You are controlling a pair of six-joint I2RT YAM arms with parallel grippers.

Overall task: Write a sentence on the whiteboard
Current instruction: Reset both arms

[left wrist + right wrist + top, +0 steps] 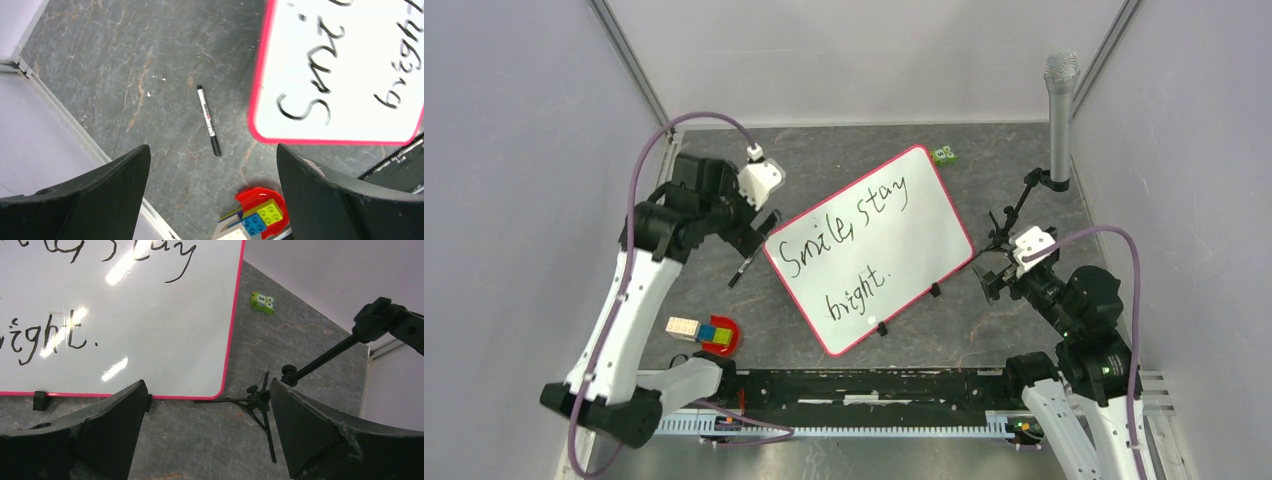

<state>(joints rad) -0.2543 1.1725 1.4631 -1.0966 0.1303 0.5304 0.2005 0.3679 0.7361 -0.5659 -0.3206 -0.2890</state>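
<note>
The whiteboard [924,235] lies tilted mid-table, pink-framed, with small black feet on its lower right edge. The sentence [849,225] on it reads "Smile, stay bright." in black script over two lines. A black marker [742,270] lies on the table just left of the board. My left gripper [762,226] hangs open above it with nothing between its fingers; in the left wrist view the marker [207,117] lies beyond the gripper [212,147], beside the whiteboard [360,60]. My right gripper [992,282] stands open and empty at the board's right edge, over the whiteboard [165,330] corner.
A microphone [1061,105] on a black tripod [260,400] stands at the right. A small green block [943,155] lies behind the board. A red dish [727,327] with coloured bricks [262,216] sits near the front left. Grey walls enclose the table.
</note>
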